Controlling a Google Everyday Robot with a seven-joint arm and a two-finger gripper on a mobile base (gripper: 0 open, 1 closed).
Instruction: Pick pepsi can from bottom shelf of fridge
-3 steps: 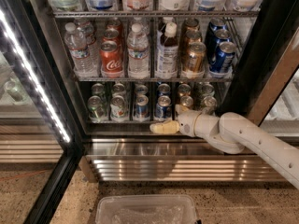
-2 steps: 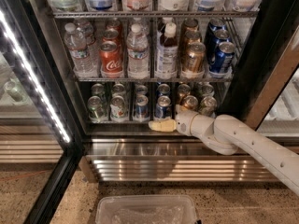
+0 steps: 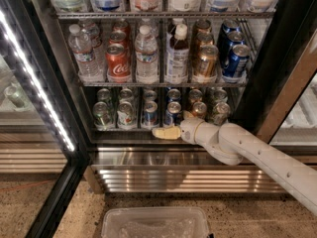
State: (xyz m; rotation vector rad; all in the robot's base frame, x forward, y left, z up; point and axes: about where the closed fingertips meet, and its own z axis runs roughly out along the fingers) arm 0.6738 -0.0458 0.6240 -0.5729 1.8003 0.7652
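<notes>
The fridge [image 3: 277, 58] stands open, with its steel base grille below. The bottom shelf [image 3: 119, 129] holds lanes of small cans: green-silver ones [image 3: 102, 115] at left, blue pepsi cans [image 3: 150, 114] in the two middle lanes, and copper-brown ones [image 3: 218, 112] at right. A second blue pepsi can [image 3: 172, 114] stands just right of the first. My gripper [image 3: 166, 133] reaches in from the right on a white arm [image 3: 247, 150]. It lies at the shelf's front edge, just below and in front of the two blue cans, pointing left. It holds nothing that I can see.
The shelf above holds water bottles [image 3: 84, 53], red Coca-Cola cans [image 3: 118, 61], a brown bottle and taller blue cans [image 3: 235, 58]. The glass door with its bright LED strip [image 3: 34, 78] stands open at left. A clear plastic tub [image 3: 153, 224] sits on the floor below the grille [image 3: 173, 180].
My gripper has slid a little to the left along the front edge of the bottom shelf, from under the right blue lane toward the left one. The cans have not moved.
</notes>
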